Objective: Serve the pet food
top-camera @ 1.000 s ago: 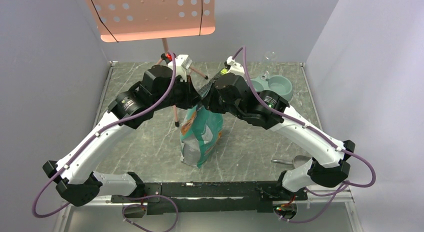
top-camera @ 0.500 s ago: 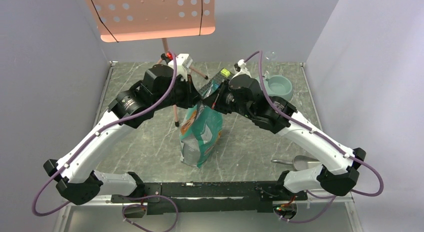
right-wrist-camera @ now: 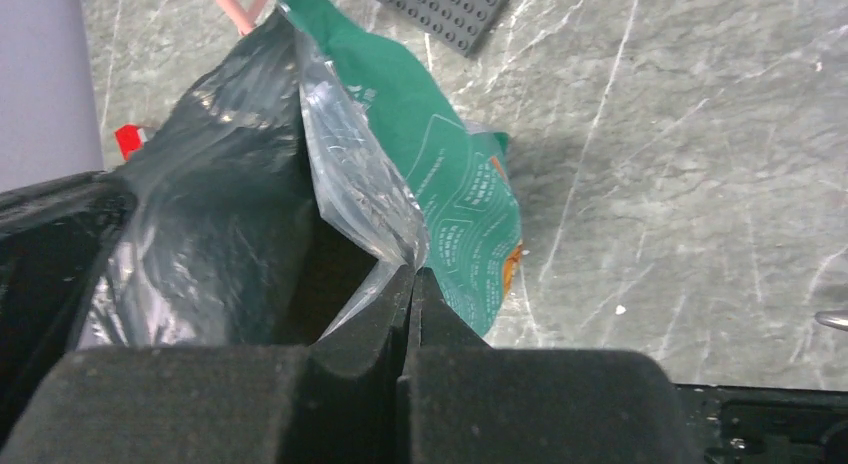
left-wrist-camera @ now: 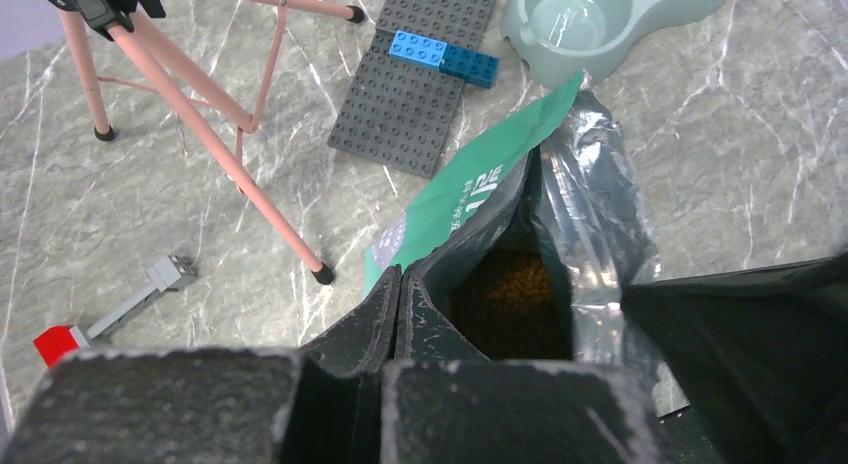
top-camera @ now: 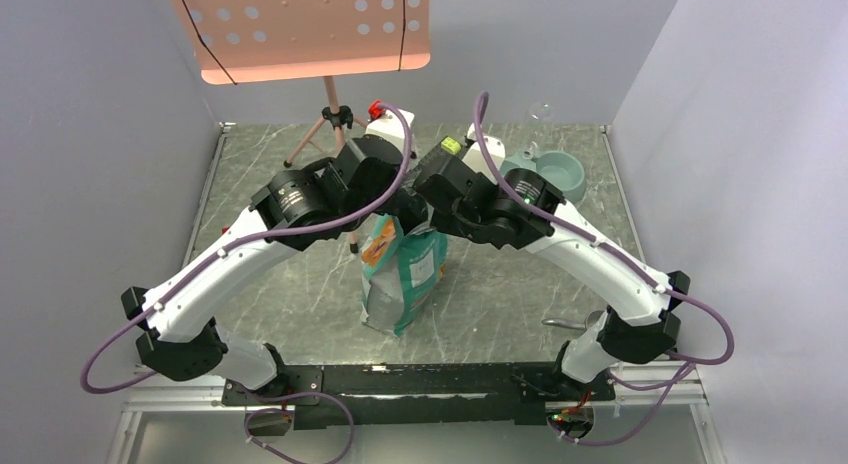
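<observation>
The left gripper (left-wrist-camera: 400,284) and right gripper (right-wrist-camera: 410,284) are each pinching a rim of the teal bag (top-camera: 405,274), jaws closed on foil, spreading its mouth over the pet food (left-wrist-camera: 512,284) lying deep inside. If either pinch is slipping, the bag risks toppling and spilling short of the bowl (top-camera: 560,172) at two o'clock.

This looks like a robotics lab test cell. A left arm (top-camera: 215,274) and a right arm (top-camera: 600,269) are bolted to a black rail (top-camera: 420,379) at the near edge of a marble-patterned worktop (top-camera: 290,284), boxed in by plain pale walls (top-camera: 90,134). Purple cables (top-camera: 731,334) loop from the arms. A pink perforated panel (top-camera: 300,29) stands on a tripod (top-camera: 330,119), near a grey toy-brick plate (left-wrist-camera: 420,74).
</observation>
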{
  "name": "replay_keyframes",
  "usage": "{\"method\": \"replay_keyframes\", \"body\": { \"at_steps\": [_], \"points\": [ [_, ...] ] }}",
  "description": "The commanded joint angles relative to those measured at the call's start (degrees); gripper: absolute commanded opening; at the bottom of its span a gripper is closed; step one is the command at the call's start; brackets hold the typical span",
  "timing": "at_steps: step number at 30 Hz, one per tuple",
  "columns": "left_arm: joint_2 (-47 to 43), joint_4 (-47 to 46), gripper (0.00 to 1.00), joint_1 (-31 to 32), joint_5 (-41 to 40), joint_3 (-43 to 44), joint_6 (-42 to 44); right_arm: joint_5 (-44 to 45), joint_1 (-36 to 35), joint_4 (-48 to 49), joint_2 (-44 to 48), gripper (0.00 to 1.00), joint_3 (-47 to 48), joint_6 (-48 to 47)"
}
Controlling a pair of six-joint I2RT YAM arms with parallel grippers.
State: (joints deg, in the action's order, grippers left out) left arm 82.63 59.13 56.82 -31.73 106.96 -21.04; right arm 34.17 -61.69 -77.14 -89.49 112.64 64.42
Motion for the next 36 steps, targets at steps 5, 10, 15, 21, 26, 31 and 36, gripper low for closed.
{"method": "replay_keyframes", "body": {
  "at_steps": [5,10,15,21,26,31,36],
  "points": [
    [-6.7,-7.5,0.00,-1.5,4.4,-1.5,-0.8,-4.0,1.4,10.5,7.9,0.00,-7.2,-13.0],
    [-8.9,-10.6,0.00,-3.2,13.6,-3.0,-3.0,-10.7,3.6,22.1,13.0,0.33,-12.0,-14.1],
    [-9.9,-12.2,0.00,-4.6,20.2,-4.3,-5.9,-11.6,4.4,22.1,10.4,0.56,-8.8,-16.0],
    [-9.7,-11.8,0.00,-4.7,21.2,-3.8,-6.4,-12.3,4.4,22.8,6.5,0.63,-6.0,-15.3],
    [-10.1,-11.4,0.00,-4.7,20.4,-4.1,-6.6,-11.1,4.7,22.5,6.7,0.59,-7.4,-14.7],
    [-10.4,-11.2,0.00,-4.7,20.2,-5.1,-6.6,-11.0,4.7,21.4,8.9,0.54,-11.4,-14.9],
    [-9.7,-9.9,0.00,-4.7,19.2,-5.7,-7.4,-17.6,4.7,27.0,11.0,0.00,-15.3,-17.0]
  ]
}}
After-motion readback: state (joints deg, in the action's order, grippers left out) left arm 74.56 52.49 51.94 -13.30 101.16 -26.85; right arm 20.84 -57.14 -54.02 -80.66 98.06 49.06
